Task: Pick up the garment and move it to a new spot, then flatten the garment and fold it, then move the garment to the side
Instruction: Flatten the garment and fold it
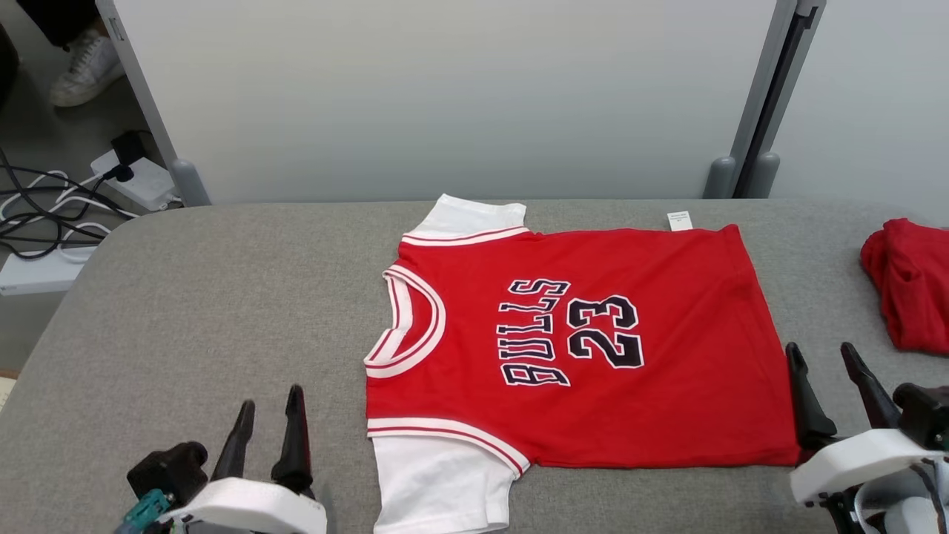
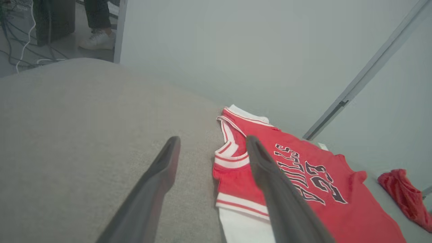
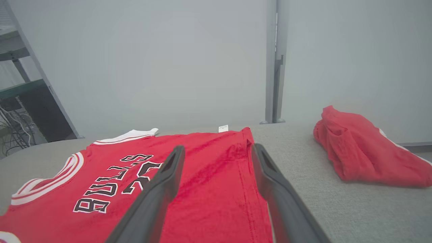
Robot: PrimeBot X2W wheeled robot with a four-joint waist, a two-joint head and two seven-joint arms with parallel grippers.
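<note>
The garment (image 1: 667, 348) is a red jersey with white sleeves and "BULLS 23" on it. It lies spread flat on the grey table (image 1: 222, 297), collar to the left, hem to the right. My left gripper (image 1: 268, 406) stands open at the lower left, just left of the near white sleeve, with nothing between its fingers. In the left wrist view the garment (image 2: 357, 202) lies right of the left gripper (image 2: 212, 143). My right gripper (image 1: 819, 354) stands open at the garment's near right hem corner. In the right wrist view the right gripper (image 3: 217, 150) hovers over the garment's (image 3: 209, 182) hem edge.
A second red cloth (image 1: 910, 282) lies bunched at the table's right edge, also seen as the red bundle (image 3: 364, 152) right of my right fingers. Pale partition panels (image 1: 445, 96) stand behind the table. Cables and a power strip (image 1: 133, 178) lie on the floor at left, beside a person's shoe (image 1: 85, 67).
</note>
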